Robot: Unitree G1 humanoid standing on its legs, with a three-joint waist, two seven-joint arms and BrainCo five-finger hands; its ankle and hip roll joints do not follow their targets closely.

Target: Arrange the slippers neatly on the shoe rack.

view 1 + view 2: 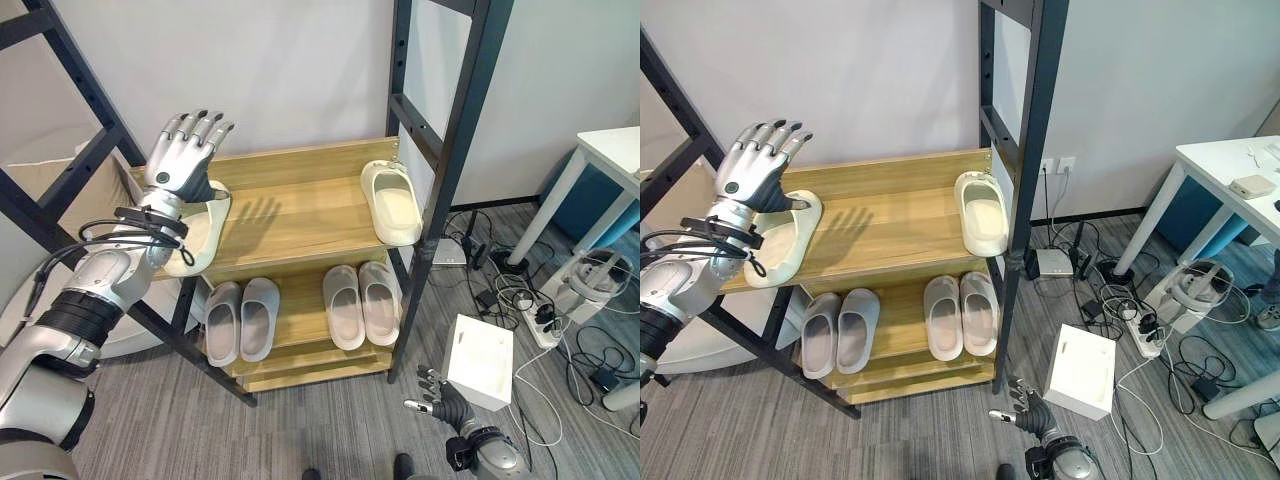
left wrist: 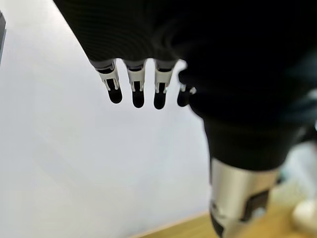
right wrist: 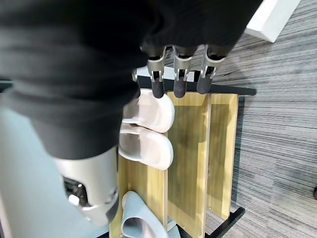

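The shoe rack (image 1: 300, 215) has light wood-grain shelves with a smooth matt finish, set in a black matt metal frame (image 1: 455, 150). The slippers (image 1: 392, 203) look like soft, smooth matt foam. The floor (image 1: 340, 430) is grey streaked carpet.

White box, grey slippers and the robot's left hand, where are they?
white box (image 1: 480, 362), left eye view, on its top face.
grey slippers (image 1: 240, 320), left eye view, between the pair.
left hand (image 1: 183, 155), left eye view, on its back.

Cream slippers (image 1: 392, 203) apart on shoe rack (image 1: 290, 215)
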